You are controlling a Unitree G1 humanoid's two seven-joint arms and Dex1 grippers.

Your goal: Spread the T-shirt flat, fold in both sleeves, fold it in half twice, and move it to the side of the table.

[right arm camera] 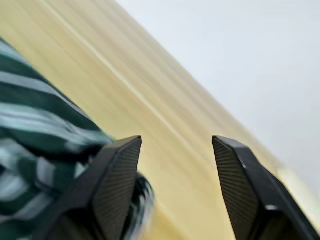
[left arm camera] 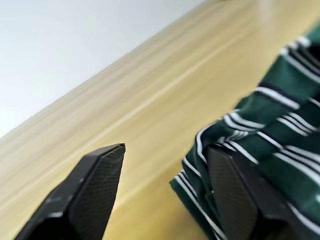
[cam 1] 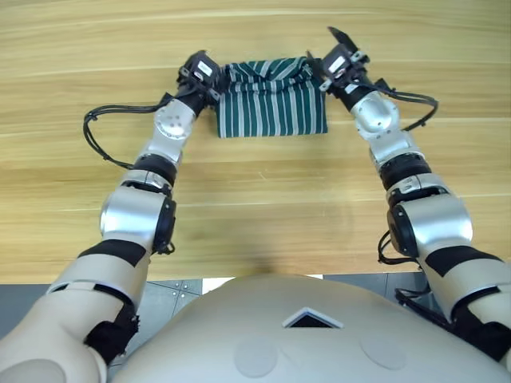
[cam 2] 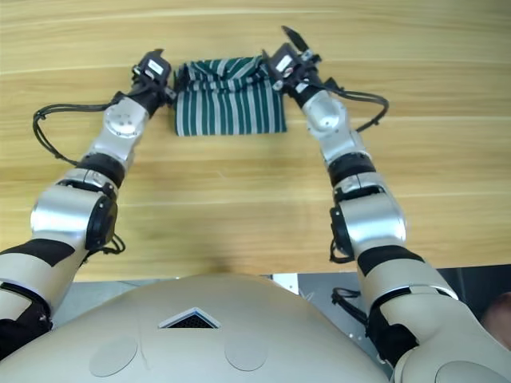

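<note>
A: Where's the T-shirt [cam 1: 273, 104]?
B: Folded into a small rectangle on the wooden table [cam 1: 255, 207], far centre, between both grippers.
A: Left gripper [left arm camera: 167, 150]?
B: At the shirt's far left corner. Jaws partly open. One finger is against the bunched cloth edge, the other over bare wood.
A: Right gripper [right arm camera: 177, 140]?
B: Far right corner, jaws apart too, one finger at the cloth. The shirt's far edge is rumpled, near edge flat.

Both eye views look steeply down from the head, sharing the table [cam 1: 255, 207] and the T-shirt [cam 1: 272, 100] at its far side. Each wrist camera looks from close by, low along that T-shirt's edge.
</note>
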